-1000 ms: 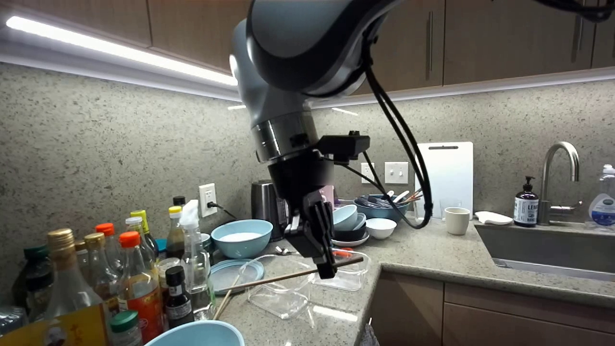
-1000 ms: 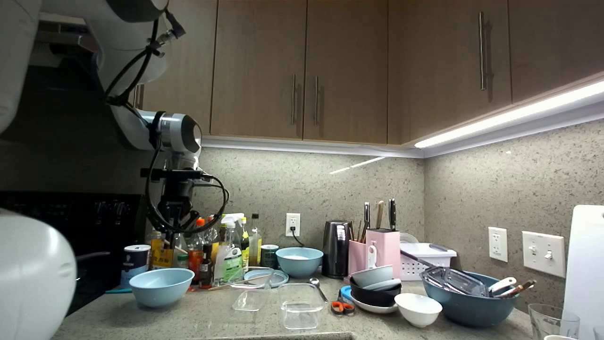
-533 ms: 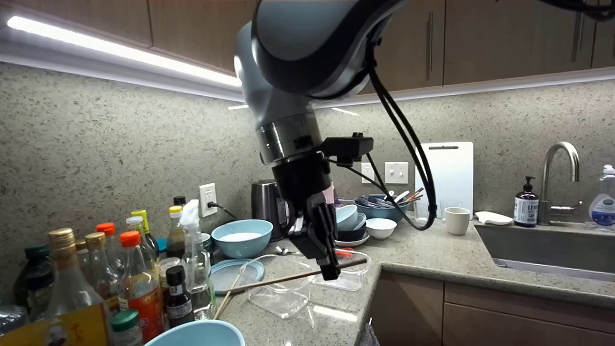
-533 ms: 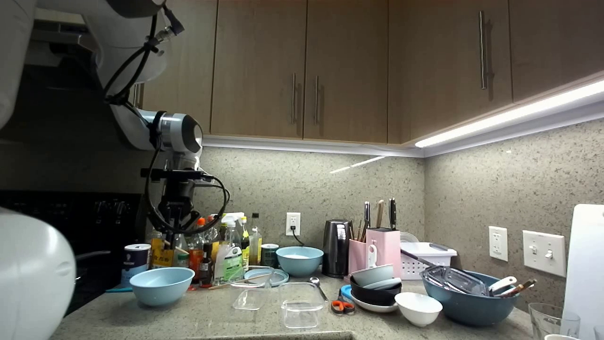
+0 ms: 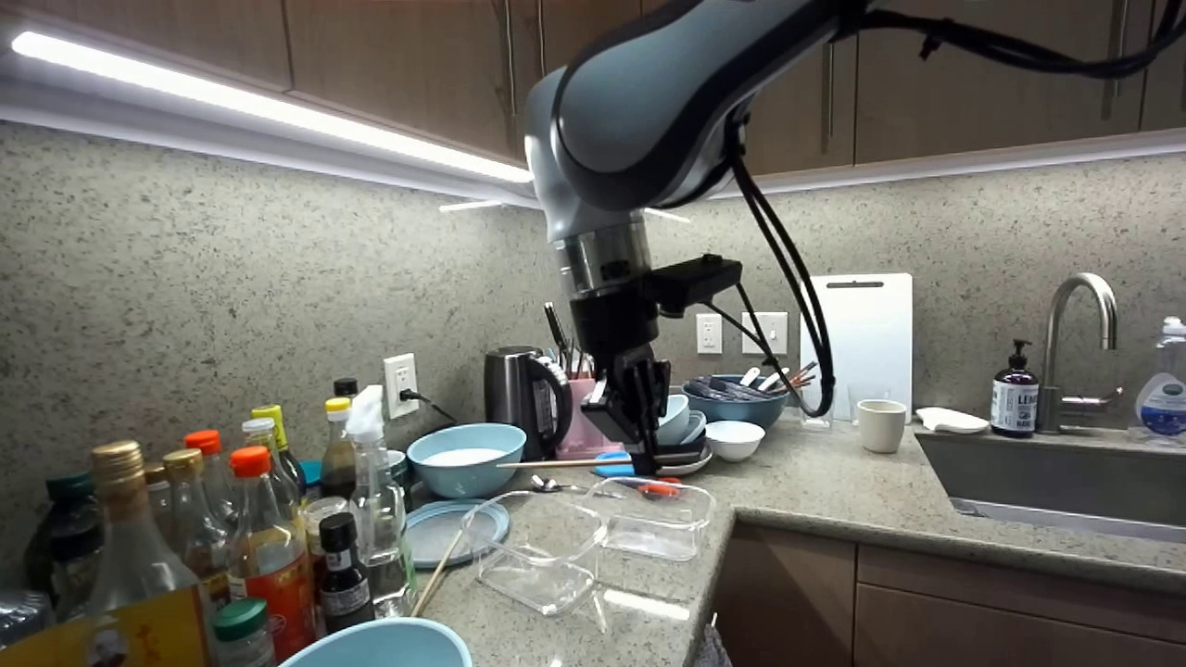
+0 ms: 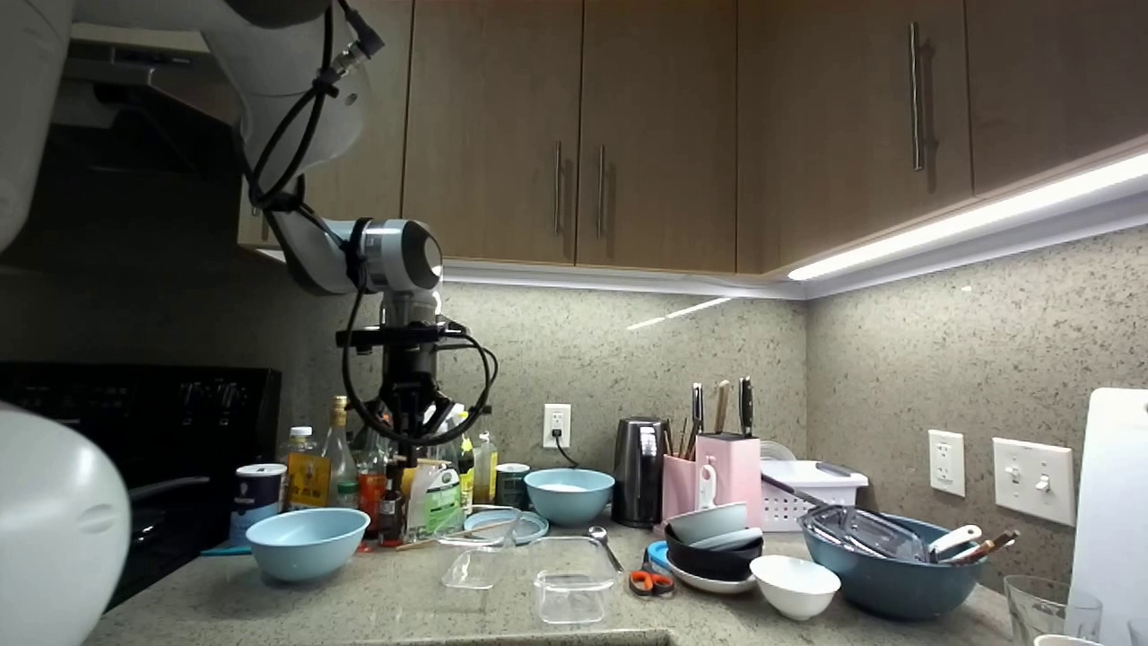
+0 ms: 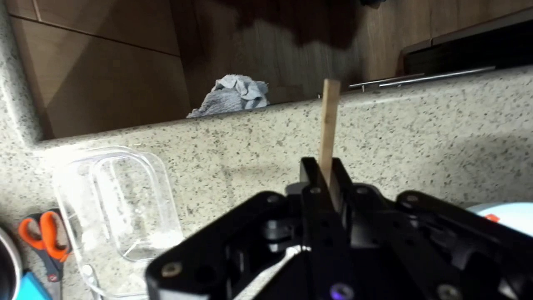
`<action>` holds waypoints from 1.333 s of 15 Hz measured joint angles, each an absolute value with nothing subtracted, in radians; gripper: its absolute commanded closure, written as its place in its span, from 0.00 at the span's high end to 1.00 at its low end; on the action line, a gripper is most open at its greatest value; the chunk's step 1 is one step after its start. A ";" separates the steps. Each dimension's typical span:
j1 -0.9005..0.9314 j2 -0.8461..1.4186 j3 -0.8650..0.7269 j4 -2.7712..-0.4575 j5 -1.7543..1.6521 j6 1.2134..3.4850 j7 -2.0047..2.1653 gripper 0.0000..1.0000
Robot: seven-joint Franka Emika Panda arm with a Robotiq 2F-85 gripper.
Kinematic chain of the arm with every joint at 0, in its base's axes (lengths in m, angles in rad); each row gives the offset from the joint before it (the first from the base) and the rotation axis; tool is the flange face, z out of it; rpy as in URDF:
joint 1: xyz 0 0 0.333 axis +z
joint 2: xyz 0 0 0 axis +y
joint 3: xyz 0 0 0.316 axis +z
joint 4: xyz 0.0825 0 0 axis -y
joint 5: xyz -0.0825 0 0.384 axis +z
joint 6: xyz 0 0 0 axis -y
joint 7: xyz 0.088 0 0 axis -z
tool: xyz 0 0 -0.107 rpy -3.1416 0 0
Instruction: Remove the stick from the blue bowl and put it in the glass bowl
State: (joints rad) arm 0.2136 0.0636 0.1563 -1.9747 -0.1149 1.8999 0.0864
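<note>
My gripper [image 5: 643,461] is shut on a thin wooden stick [image 5: 565,462], held roughly level above the counter. In the wrist view the stick [image 7: 329,121] juts forward between the fingertips [image 7: 327,166]. My gripper [image 6: 410,449] hangs in front of the bottles in an exterior view. A blue bowl [image 5: 380,644] stands at the near end of the counter and also shows in an exterior view [image 6: 308,545]. Two clear glass containers stand side by side: a nearer one [image 5: 537,579] and a farther one [image 5: 653,533]. The farther one also shows in the wrist view [image 7: 166,187].
A second stick [image 5: 437,576] leans by the nearer glass container. Several bottles [image 5: 269,537] line the wall. Another blue bowl [image 5: 468,472], a blue lid [image 5: 445,537], a kettle [image 5: 519,408], orange scissors [image 6: 650,583] and stacked bowls [image 6: 713,561] stand around. The counter edge drops off in front.
My gripper has moved away from the near blue bowl, toward the glass containers, carrying the stick. The stick has turned to lie more level. Bowls and containers have not moved.
</note>
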 measured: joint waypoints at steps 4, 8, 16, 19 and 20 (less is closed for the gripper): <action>0.197 0.088 0.131 -1.980 -0.149 1.971 0.149 0.07; 0.198 0.153 0.126 -1.980 -0.156 2.032 0.163 0.07; 0.208 0.285 0.127 -1.926 -0.169 2.099 0.162 0.07; 0.216 0.326 0.127 -1.890 -0.172 2.099 0.159 0.07; 0.218 0.343 0.128 -1.876 -0.172 2.099 0.155 0.07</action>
State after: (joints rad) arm 0.2179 0.3426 0.1277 -1.8760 -0.1722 2.0990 0.1553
